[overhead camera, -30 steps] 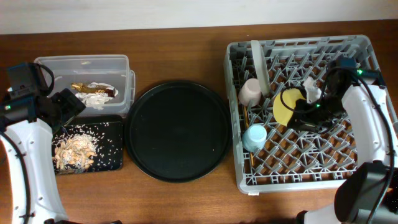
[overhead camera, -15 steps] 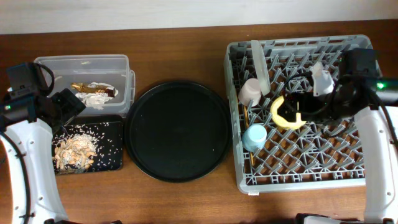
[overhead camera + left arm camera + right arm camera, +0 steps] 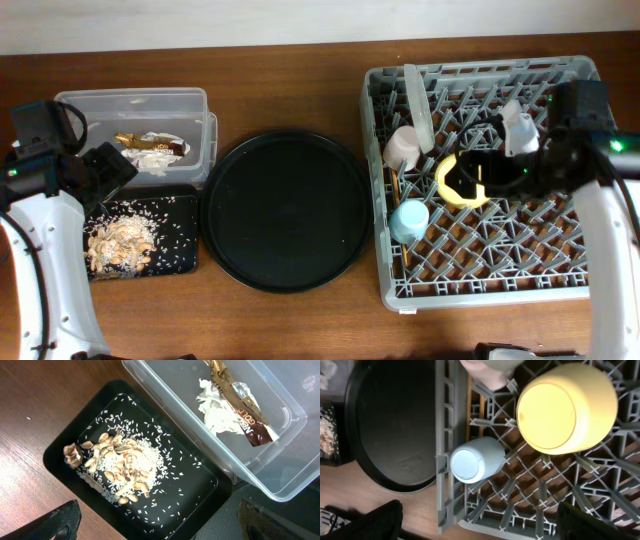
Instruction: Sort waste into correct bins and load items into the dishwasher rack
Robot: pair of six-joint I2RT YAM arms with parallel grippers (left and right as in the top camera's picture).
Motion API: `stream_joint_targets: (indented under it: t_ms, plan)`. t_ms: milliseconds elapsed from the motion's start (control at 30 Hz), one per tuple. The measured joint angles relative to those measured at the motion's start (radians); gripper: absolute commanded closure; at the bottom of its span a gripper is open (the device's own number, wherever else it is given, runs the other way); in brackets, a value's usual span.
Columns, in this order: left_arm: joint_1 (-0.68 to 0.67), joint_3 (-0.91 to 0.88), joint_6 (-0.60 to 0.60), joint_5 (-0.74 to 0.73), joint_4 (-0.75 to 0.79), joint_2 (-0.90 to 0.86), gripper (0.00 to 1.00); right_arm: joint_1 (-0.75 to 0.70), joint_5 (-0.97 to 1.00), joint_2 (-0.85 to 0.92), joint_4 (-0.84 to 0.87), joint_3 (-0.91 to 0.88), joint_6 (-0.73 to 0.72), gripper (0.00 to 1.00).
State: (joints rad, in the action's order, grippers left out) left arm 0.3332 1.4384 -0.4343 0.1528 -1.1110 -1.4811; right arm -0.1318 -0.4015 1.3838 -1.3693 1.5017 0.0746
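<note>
Right gripper (image 3: 480,527) hangs with its fingers spread wide and nothing between them, just off the yellow bowl (image 3: 565,407). The bowl sits upside down among the pegs of the dishwasher rack (image 3: 442,435), base towards the wrist camera. Just beside it, near the rack's wall, the light-blue cup (image 3: 472,460) sits bottom-up, and the pink cup (image 3: 487,372) is one step further along. The wooden chopsticks (image 3: 469,400) lie flat by that same wall. The pale grey-blue plate (image 3: 418,105) stands on edge next to the pink cup.

Over to the left gripper (image 3: 165,527): fingers wide apart too, empty, hovering above the shallow black tray (image 3: 60,450) where the food scraps (image 3: 120,465) are heaped. Touching that tray, the clear tub (image 3: 300,480) holds the foil wrapper (image 3: 240,405). Between bins and rack, the round black tray (image 3: 285,210) rests on the table (image 3: 300,80).
</note>
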Motion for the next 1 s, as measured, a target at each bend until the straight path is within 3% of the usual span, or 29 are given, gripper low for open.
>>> stream_joint_targets:
  t_ms: [100,300,433,533,600,800,1000]
  plan:
    - [0.000,0.000,0.000,0.000,0.001,0.000,0.01,0.001,-0.004,-0.293,-0.003,0.006,0.001,0.02]
    - [0.000,0.000,0.000,0.000,0.000,0.000,0.01,0.002,0.041,-0.650,0.058,-0.002,0.000,0.02]
    - [0.000,0.000,0.000,0.001,-0.001,0.000,0.01,0.043,0.045,-1.014,0.609,-0.407,0.002,0.02]
    - [0.000,0.000,0.000,0.000,-0.002,0.000,0.01,0.053,-0.008,-1.251,1.228,-0.941,0.003,0.02]
    - [0.000,0.000,0.000,0.000,0.000,0.000,0.01,0.054,-0.038,-1.313,1.400,-1.149,0.003,0.02]
    - [0.000,0.000,0.000,0.000,0.000,0.000,0.01,0.206,0.114,-1.371,1.383,-1.466,0.003,0.01]
    - [0.000,0.000,0.000,0.000,0.000,0.000,0.01,0.216,0.221,-1.372,1.313,-1.490,0.003,0.02]
